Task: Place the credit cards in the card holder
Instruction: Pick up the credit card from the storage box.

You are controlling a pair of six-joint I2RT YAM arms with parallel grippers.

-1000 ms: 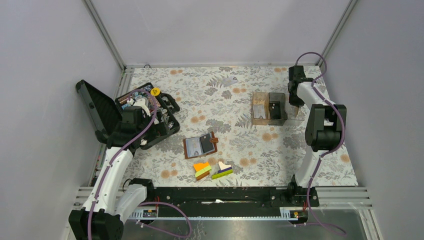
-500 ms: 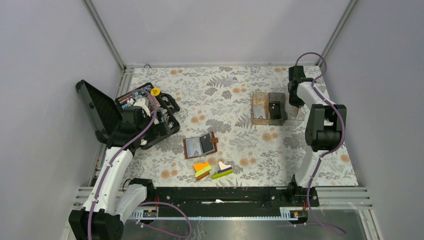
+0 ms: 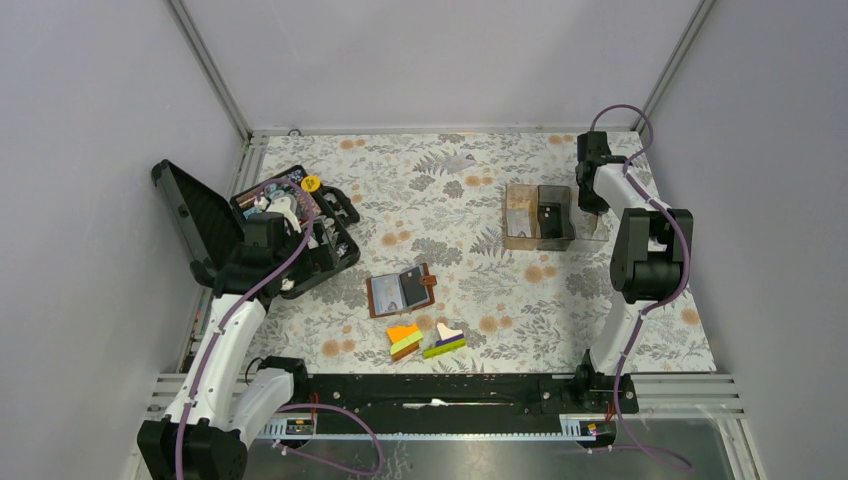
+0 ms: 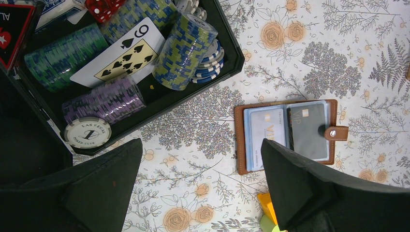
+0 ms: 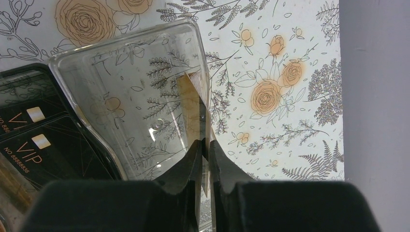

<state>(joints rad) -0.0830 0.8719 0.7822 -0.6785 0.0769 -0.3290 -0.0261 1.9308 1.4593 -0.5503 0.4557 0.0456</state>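
Observation:
The brown card holder point(image 3: 401, 290) lies open mid-table, with a bluish card point(image 4: 266, 135) and a dark grey card point(image 4: 309, 128) in its slots. My left gripper point(image 4: 200, 188) hangs open above bare cloth, left of the holder and beside the black case, with nothing between its fingers. My right gripper point(image 5: 206, 142) is shut on a tan credit card point(image 5: 193, 104) that stands on edge against the right wall of the clear box point(image 5: 130, 92). Dark VIP cards point(image 5: 29, 140) lie in the neighbouring dark compartment.
An open black case point(image 3: 290, 225) of poker chips and playing cards sits at the left. Orange, green and purple blocks point(image 3: 425, 340) lie just in front of the holder. The compartment boxes point(image 3: 538, 216) stand at the back right, near the table's right edge.

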